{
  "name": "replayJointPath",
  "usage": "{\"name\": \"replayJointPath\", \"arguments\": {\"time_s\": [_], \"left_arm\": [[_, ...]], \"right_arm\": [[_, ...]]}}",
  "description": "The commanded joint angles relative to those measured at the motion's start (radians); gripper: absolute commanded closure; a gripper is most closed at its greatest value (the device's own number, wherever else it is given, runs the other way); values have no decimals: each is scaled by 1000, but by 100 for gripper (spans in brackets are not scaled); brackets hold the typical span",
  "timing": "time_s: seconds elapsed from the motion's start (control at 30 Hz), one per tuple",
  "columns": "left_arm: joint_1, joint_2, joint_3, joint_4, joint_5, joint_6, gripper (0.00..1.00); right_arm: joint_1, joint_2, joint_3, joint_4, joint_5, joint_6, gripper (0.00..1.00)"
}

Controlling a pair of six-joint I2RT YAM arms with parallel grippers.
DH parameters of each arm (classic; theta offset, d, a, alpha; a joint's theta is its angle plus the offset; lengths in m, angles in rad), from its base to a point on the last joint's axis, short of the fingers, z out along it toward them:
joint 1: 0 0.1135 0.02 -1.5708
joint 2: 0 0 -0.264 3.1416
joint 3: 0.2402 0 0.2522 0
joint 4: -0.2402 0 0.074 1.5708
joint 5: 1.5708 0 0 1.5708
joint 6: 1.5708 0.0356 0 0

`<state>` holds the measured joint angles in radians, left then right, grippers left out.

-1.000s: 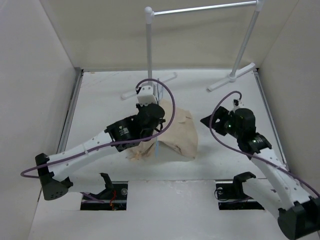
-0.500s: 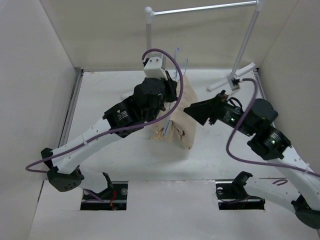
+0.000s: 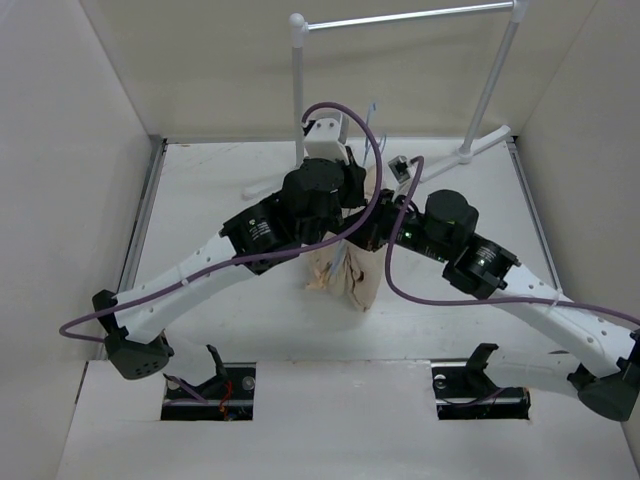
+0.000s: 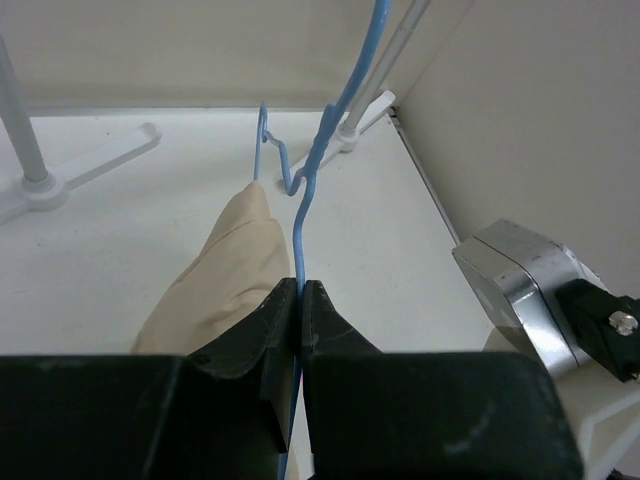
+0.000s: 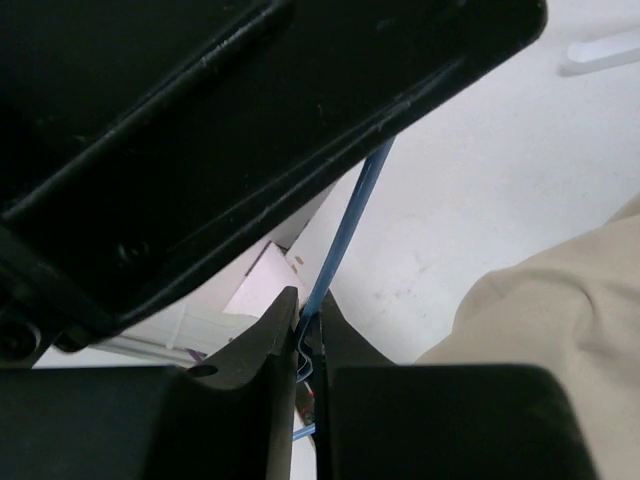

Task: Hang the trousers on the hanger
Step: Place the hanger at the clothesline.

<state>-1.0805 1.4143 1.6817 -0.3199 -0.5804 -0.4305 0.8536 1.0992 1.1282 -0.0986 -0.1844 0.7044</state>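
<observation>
The hanger (image 4: 320, 150) is a thin light-blue wire, held up off the table with its hook end pointing to the back wall. The beige trousers (image 3: 345, 275) hang from it in a wrinkly bundle whose lower part is clear of the table. They also show in the wrist views as trousers (image 4: 225, 270) and trousers (image 5: 560, 300). My left gripper (image 4: 300, 295) is shut on the hanger wire above the cloth. My right gripper (image 5: 308, 310) meets it from the right, jaws shut on a bent part of the hanger (image 5: 350, 225). From above, both grippers crowd together over the bundle, left gripper (image 3: 350, 188) and right gripper (image 3: 385, 215).
A white tube garment rack with a silver bar (image 3: 400, 18) stands at the back, its feet (image 3: 470, 150) on the table. White walls close in left, right and behind. Two cut-outs (image 3: 210, 390) lie at the near edge. The right arm's silver camera housing (image 4: 520, 290) sits close to the left jaws.
The left arm has lifted the hanger and trousers up and toward the back. The right arm swung left from the table's right side and its open jaws closed on the hanger.
</observation>
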Motion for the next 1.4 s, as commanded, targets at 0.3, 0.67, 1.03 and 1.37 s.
{"name": "replayJointPath", "arguments": {"time_s": [0.3,0.67,1.03,1.37], "left_arm": [[32,-173,-96,173,-78,-14,62],[251,-397,-307,75,-49,-95,0],[394,-596,-762,-120,95,-358,0],[514,-624,-947,-114,280,-435,0]], "right_arm": [[-112,-85,18,158,-87,86,95],[-437,135,348,24,-257,-22,97],[-669,600,928,-205,-352,-114,97],[-744,784,1075,-262,-369,-123,97]]}}
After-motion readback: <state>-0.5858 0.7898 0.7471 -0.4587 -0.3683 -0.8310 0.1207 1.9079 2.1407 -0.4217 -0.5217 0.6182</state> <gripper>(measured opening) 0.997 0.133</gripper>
